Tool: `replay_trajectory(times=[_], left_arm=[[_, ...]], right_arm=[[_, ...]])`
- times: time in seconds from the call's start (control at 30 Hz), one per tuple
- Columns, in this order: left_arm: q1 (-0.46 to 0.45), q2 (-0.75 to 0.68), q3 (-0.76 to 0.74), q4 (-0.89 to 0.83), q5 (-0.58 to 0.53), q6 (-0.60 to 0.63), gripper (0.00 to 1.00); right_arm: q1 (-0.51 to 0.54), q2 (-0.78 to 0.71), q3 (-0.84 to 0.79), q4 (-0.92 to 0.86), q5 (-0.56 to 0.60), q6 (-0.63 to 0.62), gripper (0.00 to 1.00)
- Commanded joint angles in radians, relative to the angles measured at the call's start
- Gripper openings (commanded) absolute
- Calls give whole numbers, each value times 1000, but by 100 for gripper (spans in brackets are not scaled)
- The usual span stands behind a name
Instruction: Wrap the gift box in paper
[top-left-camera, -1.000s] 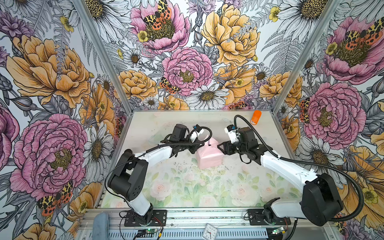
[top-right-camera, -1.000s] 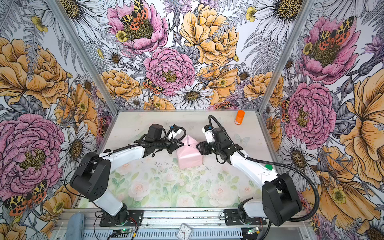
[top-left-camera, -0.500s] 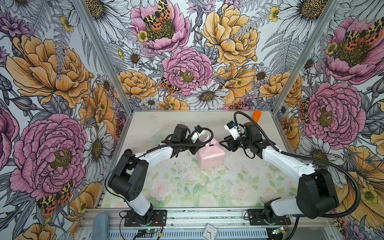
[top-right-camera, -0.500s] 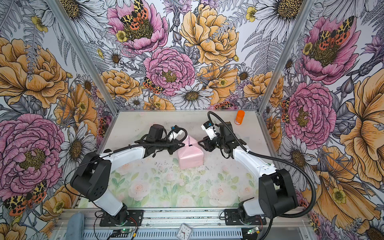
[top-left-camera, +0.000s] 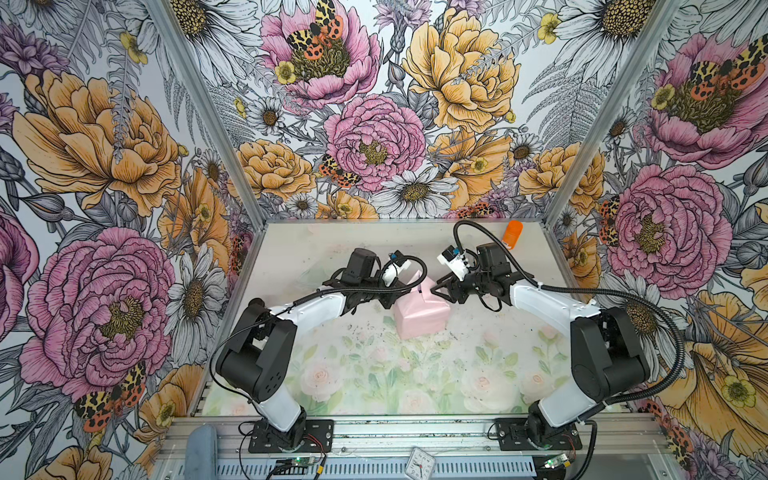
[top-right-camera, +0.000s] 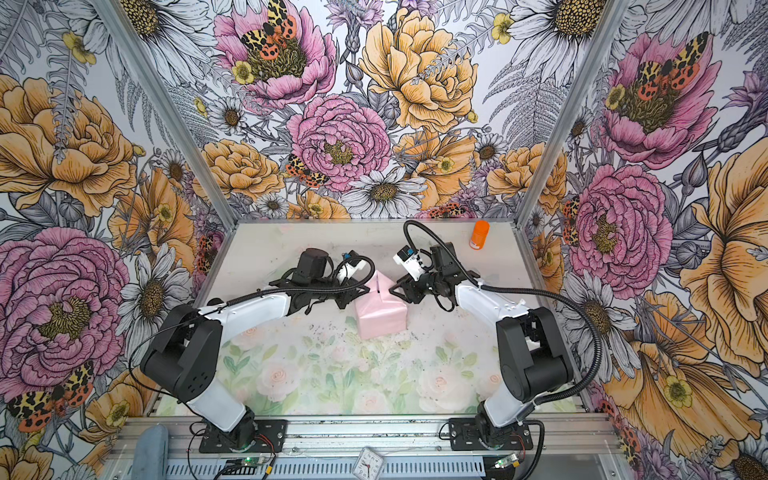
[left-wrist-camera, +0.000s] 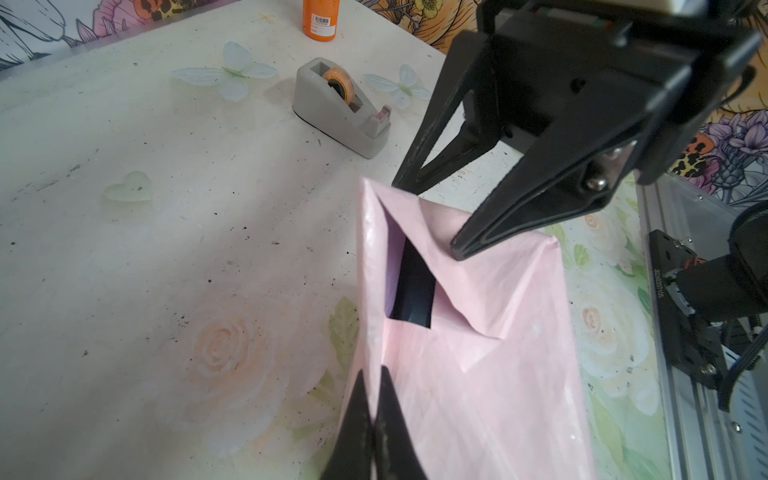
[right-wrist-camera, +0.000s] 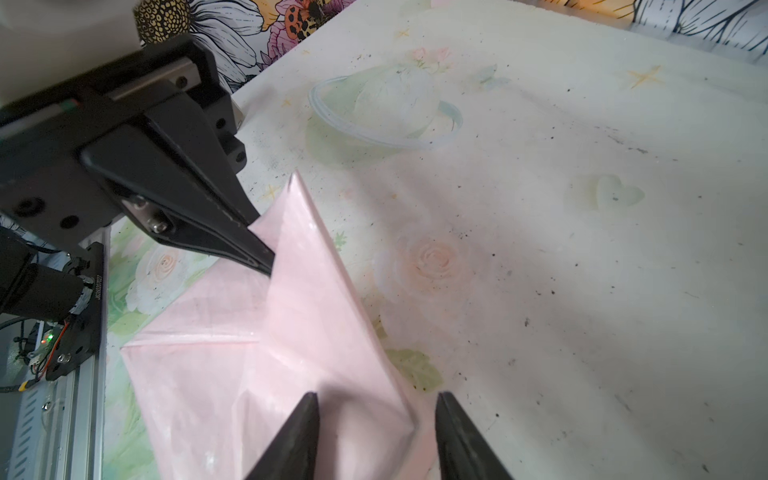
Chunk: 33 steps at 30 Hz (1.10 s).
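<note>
Gift box (left-wrist-camera: 413, 286) sits mid-surface between both arms, almost fully covered by the paper (top-left-camera: 419, 322), pale pink face out. Only a dark sliver of box shows, through a gap at the far end where the folds don't meet; seen in the left wrist view. A lilac inner face of the paper (left-wrist-camera: 478, 353) peeks out beside that gap. One flap stands up in a point at the far left corner in both top views.

Left gripper (left-wrist-camera: 372, 374): jaws together, pinched on that upright paper flap; the right wrist view shows the same from the other side, tips (right-wrist-camera: 266, 262) clamped on the fold.

Right gripper (right-wrist-camera: 376, 399): jaws apart, straddling the far right corner of the wrap, one tip touching the paper, nothing clamped.

Surface (top-left-camera: 332, 374) is floral-printed and speckled with dark bits. Grey tape dispenser (left-wrist-camera: 340, 108) stands beyond the box, apart from it. Orange bottle (top-right-camera: 480, 235) upright near the far right corner.
</note>
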<state>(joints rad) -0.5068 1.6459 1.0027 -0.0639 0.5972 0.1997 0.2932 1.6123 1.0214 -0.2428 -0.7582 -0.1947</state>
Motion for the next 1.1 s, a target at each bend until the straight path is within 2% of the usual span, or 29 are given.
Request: replay_trajectory(times=[0.0,0.17,0.33,0.47,0.73,1.07], left_arm=[[-11,0,19,-25,28,29,6],[-11,10,23,-14,50,27,8],[-10,2,16,11,57,21,15],[-8,-1,17,28,69,18,17],[-8,26,37,76,111,10,22],[-10,98,101,97,127,-9,24]], right_arm=[[-3,21,34,20,-58,-32,46],[-3,47,42,19,-90,-43,39],[-3,79,61,19,-90,-39,25],[-3,86,68,20,-90,-38,20],[-2,88,69,20,-84,-37,16],[-2,74,66,19,-83,-38,17]])
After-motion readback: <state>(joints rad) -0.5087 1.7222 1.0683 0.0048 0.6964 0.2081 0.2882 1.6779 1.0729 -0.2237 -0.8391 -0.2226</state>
